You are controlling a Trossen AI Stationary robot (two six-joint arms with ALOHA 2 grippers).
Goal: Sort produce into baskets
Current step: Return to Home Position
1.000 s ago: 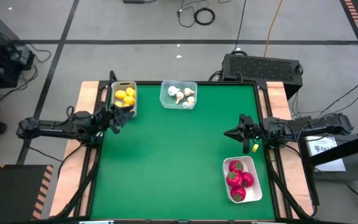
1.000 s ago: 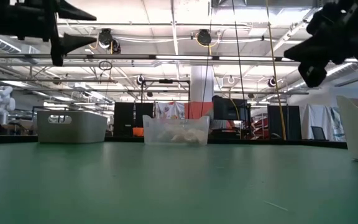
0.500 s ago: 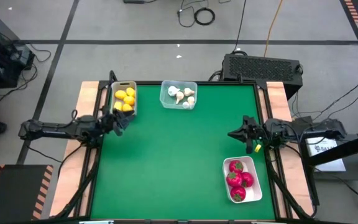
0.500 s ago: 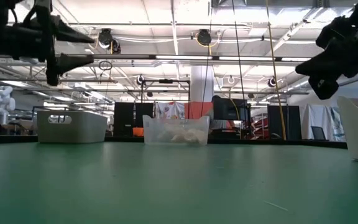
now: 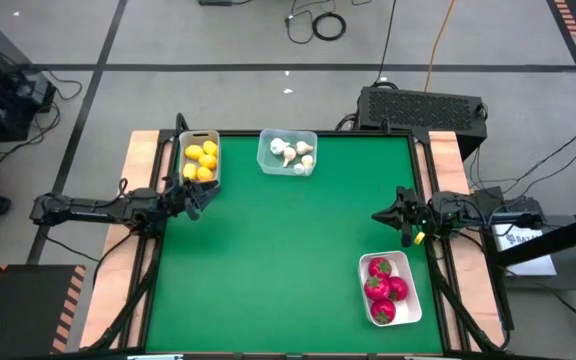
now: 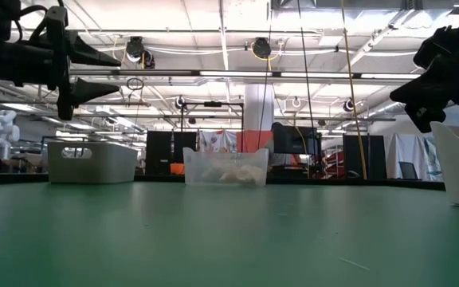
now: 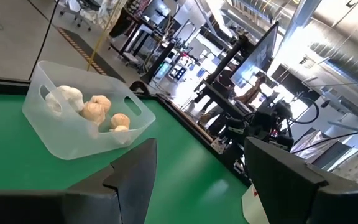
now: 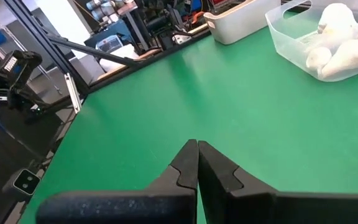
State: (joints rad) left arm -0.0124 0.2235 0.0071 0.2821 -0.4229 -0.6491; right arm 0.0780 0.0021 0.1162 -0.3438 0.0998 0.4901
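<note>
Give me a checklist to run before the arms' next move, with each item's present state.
1. All lemons inside the grey bin: ok.
2. All garlic inside the clear tub: ok.
3. All red fruits inside the white tray: ok.
4. No loose produce on the table: ok.
5. The left gripper empty and open, at the table's left edge just off the grey bin: ok.
6. The right gripper empty and shut, at the table's right edge, apart from the white tray: ok.
</note>
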